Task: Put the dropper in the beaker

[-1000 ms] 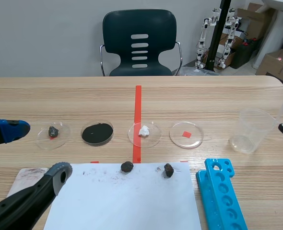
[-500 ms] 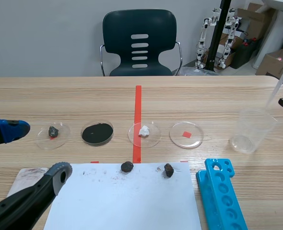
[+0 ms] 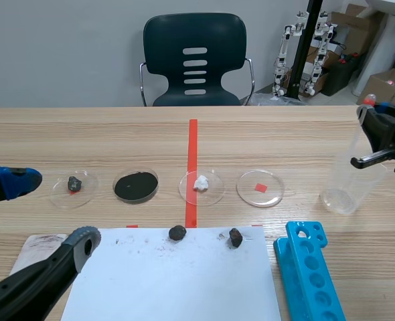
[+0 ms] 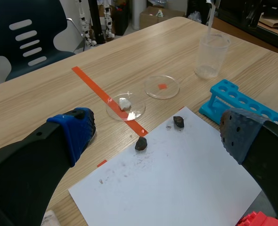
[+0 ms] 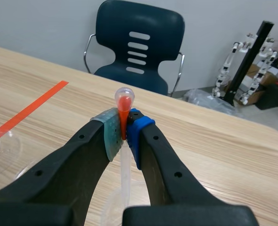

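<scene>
Right wrist view, right jaws clamped on upright dropper [image 5: 123, 106] over beaker [image 3: 345, 190], left jaws wide apart, empty

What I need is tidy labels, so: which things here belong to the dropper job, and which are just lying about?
Job: dropper, clamped in the right gripper; beaker.
Lying about: four petri dishes; two dark lumps on the white paper; blue tube rack.
</scene>
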`<state>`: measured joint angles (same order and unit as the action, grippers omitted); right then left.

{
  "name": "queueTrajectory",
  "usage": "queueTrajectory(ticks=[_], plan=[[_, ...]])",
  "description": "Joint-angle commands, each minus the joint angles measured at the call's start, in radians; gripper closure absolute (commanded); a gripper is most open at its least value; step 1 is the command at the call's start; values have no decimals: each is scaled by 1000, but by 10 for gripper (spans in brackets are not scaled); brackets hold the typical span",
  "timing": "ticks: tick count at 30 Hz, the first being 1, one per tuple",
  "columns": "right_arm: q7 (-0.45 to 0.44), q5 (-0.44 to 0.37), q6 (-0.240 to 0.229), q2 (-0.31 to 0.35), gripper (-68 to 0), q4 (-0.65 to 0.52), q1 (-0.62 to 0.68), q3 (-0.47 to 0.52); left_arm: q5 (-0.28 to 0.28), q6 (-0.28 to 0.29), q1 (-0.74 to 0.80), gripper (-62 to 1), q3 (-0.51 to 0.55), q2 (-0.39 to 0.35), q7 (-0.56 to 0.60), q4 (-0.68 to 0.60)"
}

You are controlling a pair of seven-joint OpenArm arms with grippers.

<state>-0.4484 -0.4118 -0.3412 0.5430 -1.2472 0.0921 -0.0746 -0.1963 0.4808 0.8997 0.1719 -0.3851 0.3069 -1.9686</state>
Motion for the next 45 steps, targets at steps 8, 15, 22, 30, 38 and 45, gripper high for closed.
queueTrajectory(ticks=[8, 15, 22, 30, 38, 45], plan=[[-49, 10, 24, -9, -22, 56, -13, -18, -13, 2, 0, -559, -1, 2, 14, -6], [-56, 42, 23, -30, -22, 81, -21, -19, -13, 2, 0, -559, -1, 2, 14, -6], [-56, 69, 31, -53, -22, 112, -23, -19, -13, 2, 0, -559, -1, 2, 14, -6], [-55, 69, 42, -53, -123, 113, -23, -19, -13, 2, 0, -559, -1, 2, 14, -6], [-56, 68, 42, -53, -491, 113, -20, -18, -13, 2, 0, -559, -1, 2, 14, -6], [-69, 56, 41, -28, -594, 75, 11, -18, -13, 2, 0, -559, -1, 2, 14, -6]])
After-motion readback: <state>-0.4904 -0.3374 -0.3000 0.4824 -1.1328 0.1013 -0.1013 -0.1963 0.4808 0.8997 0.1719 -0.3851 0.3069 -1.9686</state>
